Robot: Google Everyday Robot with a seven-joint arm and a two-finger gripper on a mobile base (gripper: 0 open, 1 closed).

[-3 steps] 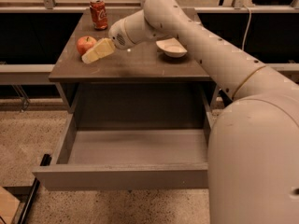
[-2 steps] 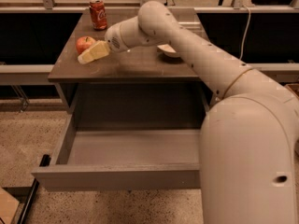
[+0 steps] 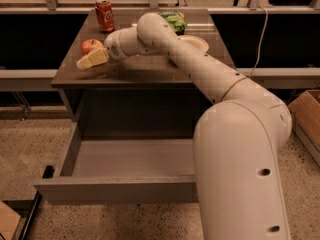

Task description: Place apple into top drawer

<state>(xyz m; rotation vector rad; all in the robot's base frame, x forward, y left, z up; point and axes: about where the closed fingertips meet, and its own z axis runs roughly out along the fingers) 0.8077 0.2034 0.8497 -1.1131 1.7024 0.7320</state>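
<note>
The red apple (image 3: 89,45) sits on the left part of the table top (image 3: 150,73). My gripper (image 3: 93,58) reaches over the table from the right and is right in front of the apple, at its near side, low above the table top. I cannot see whether it touches the apple. The top drawer (image 3: 116,191) is pulled out below the table, and its grey inside is bare.
A red soda can (image 3: 104,15) stands at the table's back left. A green bag (image 3: 174,22) and a white bowl (image 3: 197,43) lie behind my arm, which spans the right half of the view. A cardboard box (image 3: 306,119) stands on the floor at the right.
My arm has swung further left and the gripper has stayed by the apple's near side. The apple and the drawer have not moved.
</note>
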